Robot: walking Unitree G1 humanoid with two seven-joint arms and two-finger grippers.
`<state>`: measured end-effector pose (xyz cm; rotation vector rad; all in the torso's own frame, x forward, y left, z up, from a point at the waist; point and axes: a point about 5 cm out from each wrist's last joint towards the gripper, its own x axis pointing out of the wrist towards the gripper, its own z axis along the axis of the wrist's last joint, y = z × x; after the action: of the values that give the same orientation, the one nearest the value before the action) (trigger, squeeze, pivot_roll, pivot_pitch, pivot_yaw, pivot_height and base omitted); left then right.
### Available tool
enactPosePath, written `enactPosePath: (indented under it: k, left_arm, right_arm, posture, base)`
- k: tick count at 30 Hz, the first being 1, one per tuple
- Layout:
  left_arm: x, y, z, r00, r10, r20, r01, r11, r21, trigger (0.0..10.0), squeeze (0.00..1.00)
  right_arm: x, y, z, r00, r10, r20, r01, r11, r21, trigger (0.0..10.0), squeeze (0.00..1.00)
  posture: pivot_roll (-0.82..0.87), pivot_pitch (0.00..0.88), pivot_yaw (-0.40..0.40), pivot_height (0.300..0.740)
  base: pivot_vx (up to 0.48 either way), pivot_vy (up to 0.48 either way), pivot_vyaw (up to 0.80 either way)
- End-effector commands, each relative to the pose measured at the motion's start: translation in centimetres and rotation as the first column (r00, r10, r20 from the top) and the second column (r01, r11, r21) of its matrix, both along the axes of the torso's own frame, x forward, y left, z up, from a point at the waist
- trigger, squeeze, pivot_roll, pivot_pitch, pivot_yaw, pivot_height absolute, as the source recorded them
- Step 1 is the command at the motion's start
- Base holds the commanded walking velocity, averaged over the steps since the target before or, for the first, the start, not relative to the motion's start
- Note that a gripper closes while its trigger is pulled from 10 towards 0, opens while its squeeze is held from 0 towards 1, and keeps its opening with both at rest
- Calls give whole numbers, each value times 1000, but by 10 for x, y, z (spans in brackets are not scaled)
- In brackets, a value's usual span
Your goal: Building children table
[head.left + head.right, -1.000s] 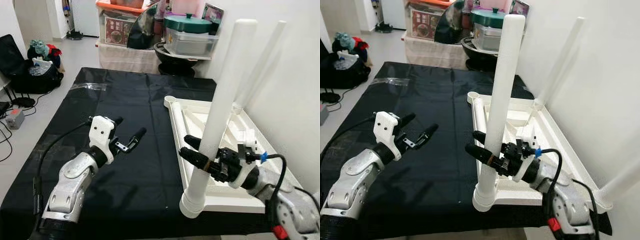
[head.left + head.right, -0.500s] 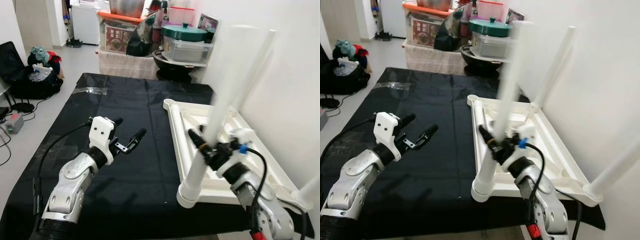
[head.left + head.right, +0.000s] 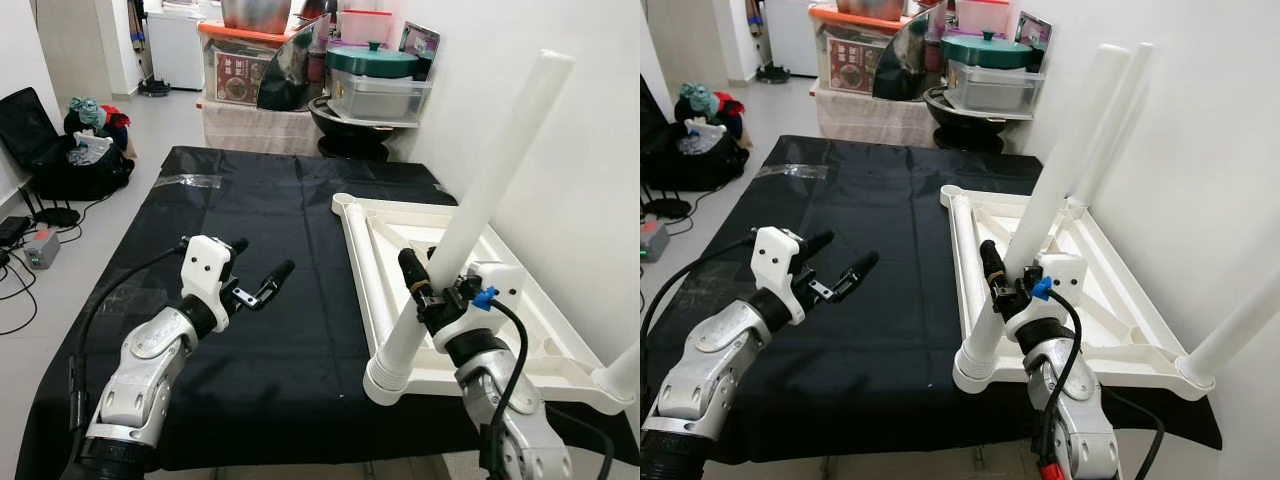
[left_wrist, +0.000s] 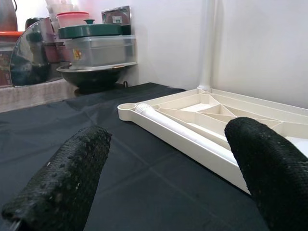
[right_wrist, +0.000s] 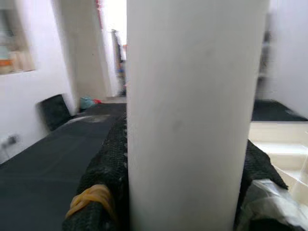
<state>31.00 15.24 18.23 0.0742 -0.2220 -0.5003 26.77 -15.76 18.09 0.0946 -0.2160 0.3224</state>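
Observation:
A white children's table top (image 3: 520,330) lies upside down on the black-covered table (image 3: 250,200). A long white leg (image 3: 480,200) stands tilted in the socket at its near left corner (image 3: 388,378). My right gripper (image 3: 425,285) is shut on this leg low down, with a black finger (image 5: 108,166) on each side of the tube. Another leg (image 3: 1118,120) stands at the far corner and a third (image 3: 1230,335) at the near right corner. My left gripper (image 3: 262,256) hovers open over the cloth, left of the table top, holding nothing.
A white tube (image 4: 178,129) lies inside the frame along its left rim. Behind the table are storage boxes, a green-lidded container (image 3: 375,60) and a dark bowl. A white wall runs close along the right. A black bag (image 3: 70,150) and cables are on the floor at the left.
The leg now leans further to the right. My right wrist has swung from the leg's right side round to its near side, still gripping it. The left arm has not moved.

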Motion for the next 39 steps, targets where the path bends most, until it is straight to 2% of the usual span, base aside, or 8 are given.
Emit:
enactPosePath:
  k: [1,4,9,21,27,32,35,39]
  left_arm:
    - [1,-3,-1,1000,-12,1,12,1000,-2,10000,0]
    - [1,-3,0,1000,-13,3,13,1000,0,10000,0]
    - [2,-3,1,1000,-10,9,10,1000,0,10000,0]
    - [-1,-2,-1,1000,4,8,-4,1000,-4,10000,0]
    - [-2,1,0,1000,18,12,-18,1000,-4,10000,0]
    - [-6,4,-3,1000,28,2,-28,1000,-8,10000,0]
    - [-6,4,-3,1000,28,1,-28,1000,-8,10000,0]
    - [-4,4,-2,1000,28,3,-28,1000,-8,10000,0]
  right_arm:
    - [-3,3,-20,993,76,-85,-79,996,-29,10000,0]
    - [-8,15,-12,964,261,-44,-264,960,-93,10000,0]
    - [-17,23,-11,830,544,-124,-557,797,-234,10000,0]
    - [-5,12,12,585,786,-199,-810,554,-193,10000,0]
    - [12,23,29,628,774,-84,-778,618,-114,10000,0]
    - [15,40,21,731,682,-7,-682,730,-44,10000,0]
    - [15,42,19,747,665,-3,-665,746,-27,10000,0]
    - [15,39,12,847,531,27,-532,846,38,10000,0]
  posture:
    - [37,0,-90,740]
    - [39,0,-90,740]
    - [52,0,-102,740]
    - [83,0,-135,740]
    - [97,0,-149,740]
    - [97,0,-145,740]
    - [97,0,-145,740]
    - [86,0,-138,740]
  base:
    - [0,0,0]
    - [0,0,0]
    - [0,0,0]
    - [0,0,0]
    - [0,0,0]
    - [0,0,0]
    - [0,0,0]
    - [0,0,0]
